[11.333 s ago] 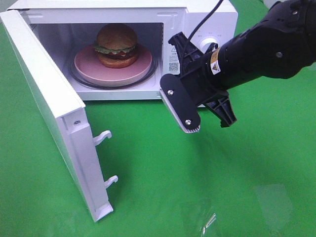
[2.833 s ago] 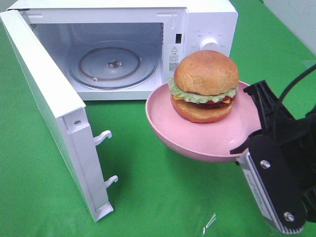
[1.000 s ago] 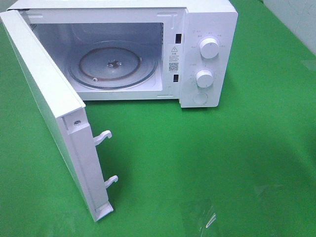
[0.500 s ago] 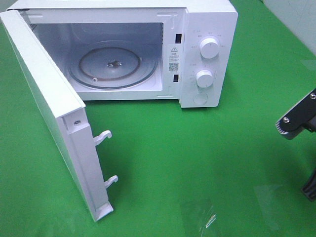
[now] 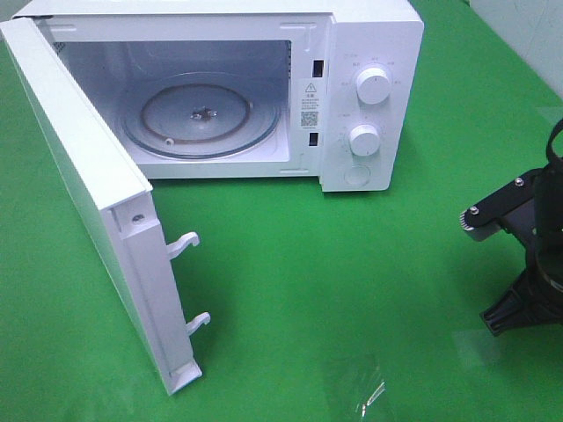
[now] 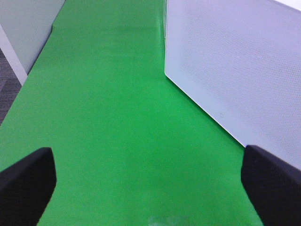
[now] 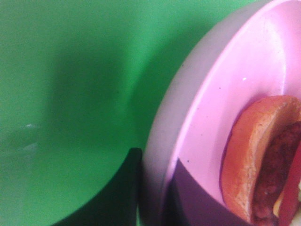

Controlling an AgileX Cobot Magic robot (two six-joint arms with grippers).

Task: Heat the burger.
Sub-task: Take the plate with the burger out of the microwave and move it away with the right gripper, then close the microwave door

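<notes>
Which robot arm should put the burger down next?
The right one, probably. Its jaws already grip the pink plate carrying the burger, above the green mat. The left gripper is open and empty, beside the microwave door.

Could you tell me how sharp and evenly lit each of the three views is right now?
Exterior high: crisp and evenly lit, with a soft shadow under the microwave door and a small glint on the green cloth. Left wrist: mildly soft, the gripper fingertips blurred at the frame edges. Right wrist: very close and blurred, the pink plate and burger smeared, with dark shadow below.
</notes>
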